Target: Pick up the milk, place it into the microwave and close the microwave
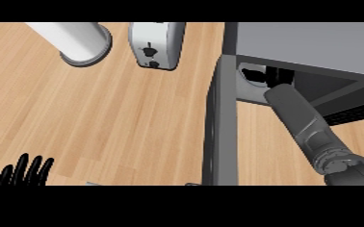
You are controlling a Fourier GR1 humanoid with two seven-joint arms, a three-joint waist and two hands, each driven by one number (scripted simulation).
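The right arm (pixel 307 125) reaches from the near right corner into the open microwave (pixel 298 43) on the right side of the table (pixel 107 110). The right robot hand (pixel 274 77) is deep inside the dark opening, and only a little of it shows past the end of the arm. Something white (pixel 250 73) sits just beside it in there. It is the microwave's round plate, lying flat. Whether the fingers hold the milk or have let go cannot be told.

The microwave door (pixel 220 125) stands wide open, swung out toward the near side, and is seen edge on as a long grey strip just left of the arm.

The left robot hand (pixel 27 170) rests open at the near left corner with its fingers up, holding nothing.

Far on the table stand a toaster (pixel 156 45) and a white roll (pixel 78 41), well apart from the microwave.

This looks like the step of putting the milk inside. Next, the right hand would need to come out without knocking the milk over. Then a hand must get behind the door and swing it shut.
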